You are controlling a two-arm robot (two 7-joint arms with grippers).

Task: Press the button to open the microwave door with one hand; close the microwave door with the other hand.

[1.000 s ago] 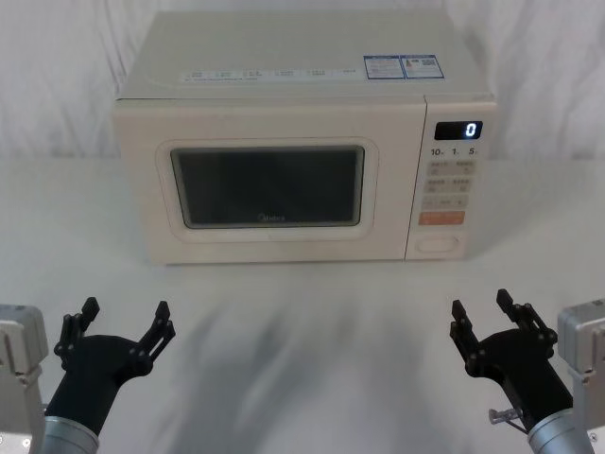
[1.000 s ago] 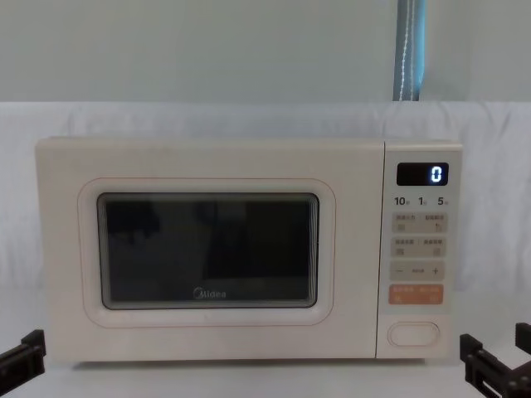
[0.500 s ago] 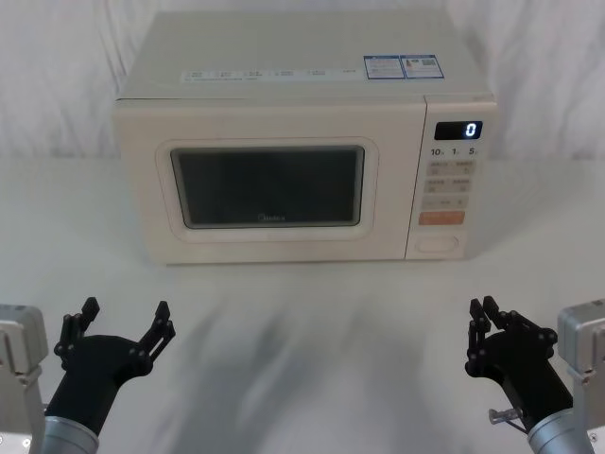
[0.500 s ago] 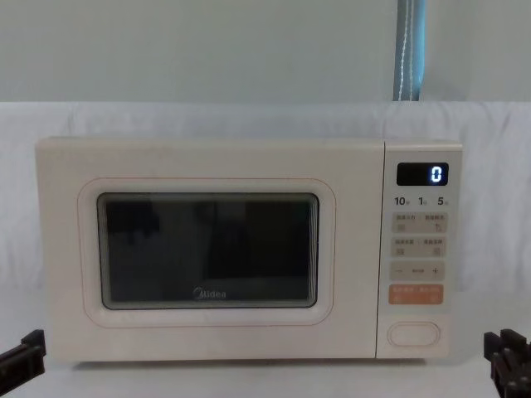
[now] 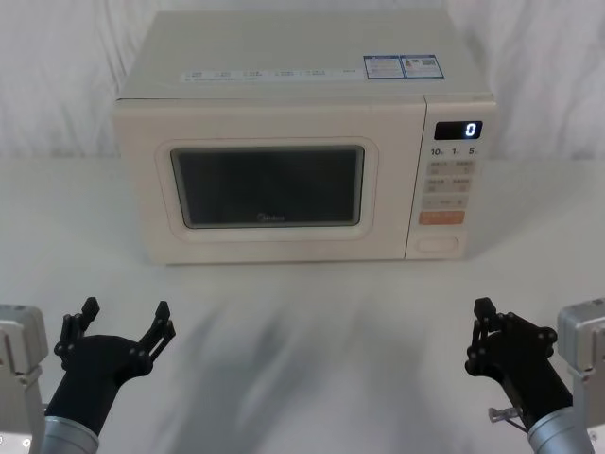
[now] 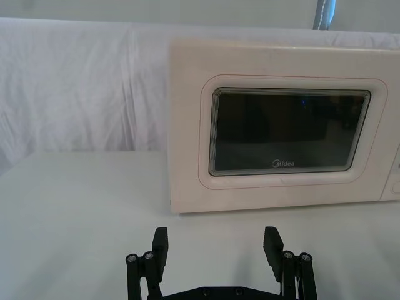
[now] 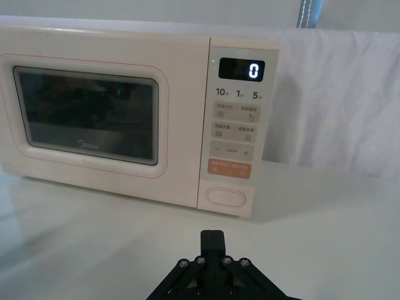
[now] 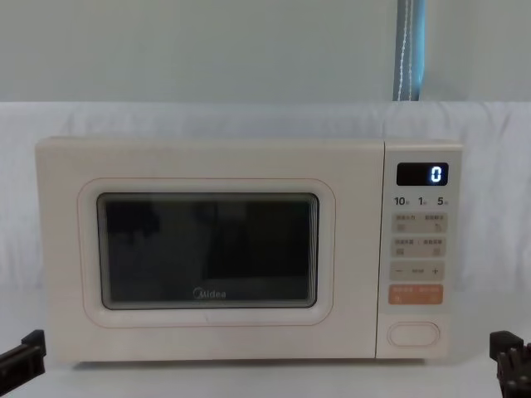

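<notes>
The cream Midea microwave (image 5: pixel 284 142) stands at 12 o'clock on the white table (image 5: pixel 312 331), facing the robot. Its door (image 5: pixel 269 184), a cream panel with a raised rounded frame around a dark window, sits flush with the oven body, shut. At 3 o'clock of the door runs the narrow control panel (image 5: pixel 452 184), headed by a black display (image 5: pixel 458 130) reading "0". Below the display come small cream keys, then an orange rectangular button (image 5: pixel 441 218), and lowest of all the wide cream pill-shaped button (image 5: pixel 439 242), untouched.

The left gripper (image 5: pixel 121 320) hovers over the table at 7 o'clock, well apart from the microwave; its black prongs are spread wide, as the left wrist view confirms (image 6: pixel 215 247), with the door window straight ahead of it. The right gripper (image 5: pixel 484 326) hovers at 5 o'clock, likewise clear of the oven, its prongs drawn together into a narrow tip; in the right wrist view (image 7: pixel 212 240) that tip points toward the pill-shaped button (image 7: pixel 226 196). In the chest view the tips of both grippers show at the lower corners, left (image 8: pixel 25 348) and right (image 8: pixel 508 352).
</notes>
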